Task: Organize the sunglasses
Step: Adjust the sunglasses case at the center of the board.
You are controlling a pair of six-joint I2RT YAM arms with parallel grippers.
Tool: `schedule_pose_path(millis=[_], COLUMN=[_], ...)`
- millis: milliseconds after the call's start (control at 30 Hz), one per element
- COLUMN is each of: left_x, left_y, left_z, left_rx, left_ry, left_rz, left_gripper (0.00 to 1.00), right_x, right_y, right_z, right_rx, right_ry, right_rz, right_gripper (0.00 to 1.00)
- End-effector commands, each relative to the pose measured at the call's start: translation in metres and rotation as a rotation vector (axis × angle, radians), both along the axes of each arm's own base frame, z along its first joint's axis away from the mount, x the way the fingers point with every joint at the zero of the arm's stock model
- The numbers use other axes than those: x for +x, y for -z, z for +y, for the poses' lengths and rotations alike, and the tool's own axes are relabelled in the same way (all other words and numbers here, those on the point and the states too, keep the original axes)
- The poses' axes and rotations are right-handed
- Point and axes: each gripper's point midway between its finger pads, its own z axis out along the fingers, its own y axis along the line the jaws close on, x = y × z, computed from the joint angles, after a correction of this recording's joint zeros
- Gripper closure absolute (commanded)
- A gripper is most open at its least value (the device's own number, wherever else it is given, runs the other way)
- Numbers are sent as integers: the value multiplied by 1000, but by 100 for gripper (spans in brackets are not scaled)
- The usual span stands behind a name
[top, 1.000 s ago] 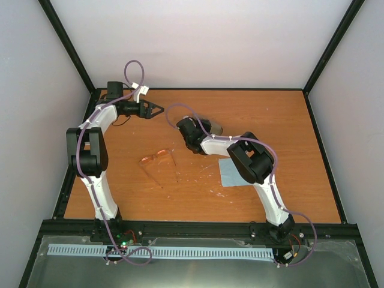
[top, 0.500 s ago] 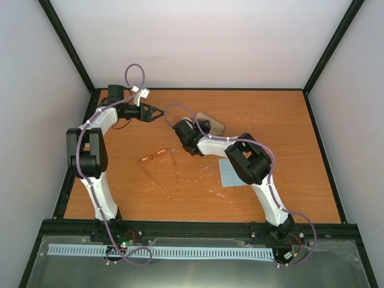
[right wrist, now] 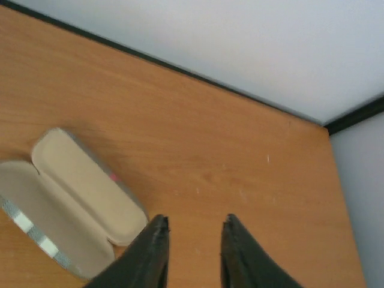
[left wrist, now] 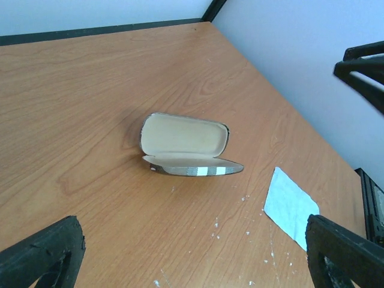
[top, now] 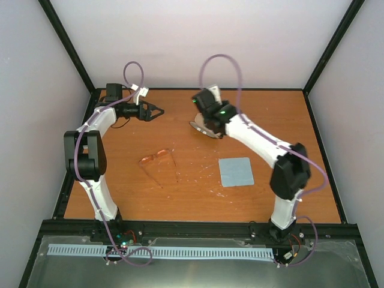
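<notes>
Left gripper point(top: 158, 111) is held at the table's point(top: 300, 198) far-left part, jaws spread wide, empty. Sunglasses point(top: 157, 158) are laid flat left of centre, untouched. The open case point(left wrist: 189, 146) is overhung by the right gripper point(right wrist: 193, 225), fingers slightly parted, empty. Cloth point(top: 236, 172) is placed rightmost.

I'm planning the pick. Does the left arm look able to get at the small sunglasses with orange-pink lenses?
Probably yes: the sunglasses lie alone on the wooden table beside the left arm, jaws open; the open tan oblong case sits apart.
</notes>
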Motion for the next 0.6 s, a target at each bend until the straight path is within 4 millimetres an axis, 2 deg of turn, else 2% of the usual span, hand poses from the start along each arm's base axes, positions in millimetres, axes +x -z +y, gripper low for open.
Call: schedule_pose_path(millis=[0, 67, 100, 267, 400, 500, 567], left_x=[-12, -15, -16, -16, -16, -18, -21], left_y=[-17, -11, -9, -10, -13, -11, -9], left_z=[-8, -9, -10, -9, -8, -7, -6], left_rx=[-3, -10, -12, -4, 7, 13, 13], left_ry=[48, 52, 52, 41, 29, 23, 20], left_rz=[-51, -31, -23, -24, -37, -36, -34], left_gripper=[1, 1, 1, 1, 0, 0, 1], right_x=[-40, -41, -38, -20, -8, 0, 3], right_y=[38, 48, 54, 90, 117, 123, 122], right_z=[-10, -1, 7, 35, 30, 26, 33], right_rx=[297, 283, 276, 276, 291, 334, 365], right_ry=[4, -27, -48, -66, 6, 31, 0], right_rz=[229, 297, 334, 439, 499, 508, 510], right_gripper=[86, 95, 97, 97, 97, 97, 97])
